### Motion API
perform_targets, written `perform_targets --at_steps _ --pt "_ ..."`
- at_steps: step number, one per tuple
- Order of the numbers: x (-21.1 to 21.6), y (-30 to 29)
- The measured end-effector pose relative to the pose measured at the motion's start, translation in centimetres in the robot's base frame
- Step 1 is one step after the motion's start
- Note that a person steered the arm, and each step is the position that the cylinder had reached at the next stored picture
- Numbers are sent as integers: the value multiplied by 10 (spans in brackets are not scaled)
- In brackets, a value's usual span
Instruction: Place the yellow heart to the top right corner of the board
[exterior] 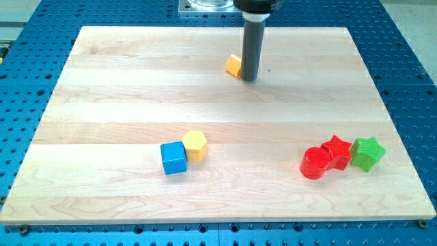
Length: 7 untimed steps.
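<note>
The yellow heart point(233, 65) lies near the top edge of the surface point(136, 102), a little toward the view's right of the top edge's middle, and most of it is hidden behind the dark rod, so its heart shape cannot really be confirmed from here. My tip point(249, 78) sits just to the view's right of the yellow heart, touching it or very nearly so; there is no pincer on this arm, only the rod, so nothing is being held or let go. That placement is the main risk, in my judgement: the goal corner lies to the view's right of the heart, and the tip stands on that same side, so any push from here would drive the block toward the view's left, away from the corner. The tip would first need to circle round to the heart's left side, and clipping it on the way could spin it or nudge it off the top edge, which is close. An off-centre push could also let the rounded block slip sideways off the rod. Well below the heart, toward the view's bottom, sit a yellow hexagon point(195, 145) touching a blue cube point(173, 158); far to the lower right of the heart a red cylinder point(315, 163), red star point(337, 152) and green star point(367, 152) cluster together, all clear of the likely path.
</note>
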<state>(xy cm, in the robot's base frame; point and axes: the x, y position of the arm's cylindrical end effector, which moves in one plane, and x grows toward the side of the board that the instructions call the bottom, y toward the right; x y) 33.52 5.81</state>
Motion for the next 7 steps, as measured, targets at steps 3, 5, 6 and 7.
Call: perform_targets --at_steps 3,5,6,7 --pt "-38 -62" --pt "-8 45" --pt "11 96" --pt "19 144"
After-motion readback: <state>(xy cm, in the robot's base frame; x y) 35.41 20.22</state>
